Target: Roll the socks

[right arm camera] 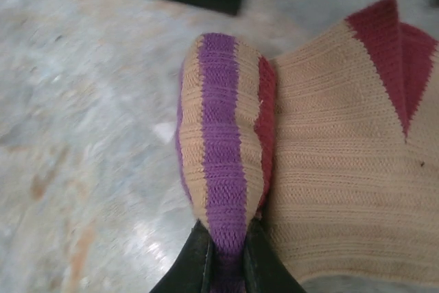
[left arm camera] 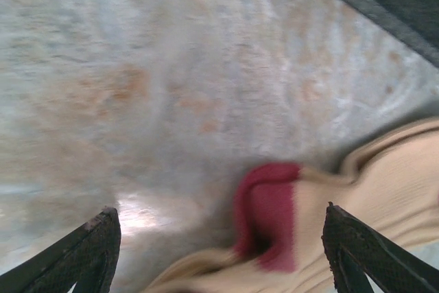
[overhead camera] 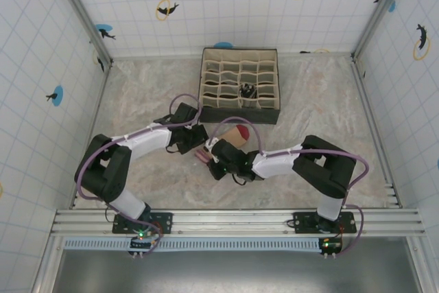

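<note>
Sock lies flat on the table with its striped cuff pinched tight in the right gripper — length running ahead and to that gripper's right — while the open left gripper hovers straddling its red patch.

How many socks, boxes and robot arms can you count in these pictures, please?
Socks: 2, the peach sock and the black-and-white sock in the box
Boxes: 1
Robot arms: 2, the left arm and the right arm
Total: 5
</note>
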`<state>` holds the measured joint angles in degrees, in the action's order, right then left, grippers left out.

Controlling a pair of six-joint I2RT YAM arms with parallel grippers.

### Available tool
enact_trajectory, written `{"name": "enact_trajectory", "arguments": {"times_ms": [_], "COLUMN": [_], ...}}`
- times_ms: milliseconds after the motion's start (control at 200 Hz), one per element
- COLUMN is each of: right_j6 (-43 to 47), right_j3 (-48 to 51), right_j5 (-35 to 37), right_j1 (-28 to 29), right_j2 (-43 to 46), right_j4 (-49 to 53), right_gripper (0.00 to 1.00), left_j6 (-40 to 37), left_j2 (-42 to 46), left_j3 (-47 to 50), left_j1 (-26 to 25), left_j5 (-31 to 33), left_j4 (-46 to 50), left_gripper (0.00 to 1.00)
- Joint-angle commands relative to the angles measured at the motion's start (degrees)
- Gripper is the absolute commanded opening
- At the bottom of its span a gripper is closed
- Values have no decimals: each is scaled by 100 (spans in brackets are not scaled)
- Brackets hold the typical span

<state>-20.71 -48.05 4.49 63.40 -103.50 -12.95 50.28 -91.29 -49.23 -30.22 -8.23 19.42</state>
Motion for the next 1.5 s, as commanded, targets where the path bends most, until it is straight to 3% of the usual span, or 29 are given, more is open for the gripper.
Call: {"name": "enact_trajectory", "arguments": {"times_ms": [0,115,225,440,565,681,931,1251,1496], "right_j6": [-497,-500,-529,-935,-1597,-2226,-2786,-2857,-2914], "right_j3": [166,130,125,461,911,1215,1152,1013,1022], "right_j5": [676,646,360,-893,-1973,-2580,-2994,-2928,-2968], "right_j1": [-227,-223,-289,-666,-1031,-1285,-1526,-1584,-1628], "right_j2": [-455,-500,-539,-488,-416,-433,-630,-722,-741], "right_j4": [1589,1635,1597,992,118,-515,-445,-205,-274], "right_gripper": [0,0,0,0,0,0,0,0,0], "left_j6": [-368,-598,-625,-408,-55,228,298,593,899], "left_j2": [-123,-231,-21,671,1095,1429,1203,643,384], "left_j3": [-275,-522,-462,162,929,1535,1655,1664,1837], "left_j1": [134,238,364,420,420,407,93,-180,-224], "left_j5": [240,792,811,-173,-895,-1151,-1313,-1392,-1174], "left_j4": [724,1157,1111,166,-834,-1609,-2113,-2638,-2689], "left_gripper": [78,78,78,78,76,73,64,58,48]}}
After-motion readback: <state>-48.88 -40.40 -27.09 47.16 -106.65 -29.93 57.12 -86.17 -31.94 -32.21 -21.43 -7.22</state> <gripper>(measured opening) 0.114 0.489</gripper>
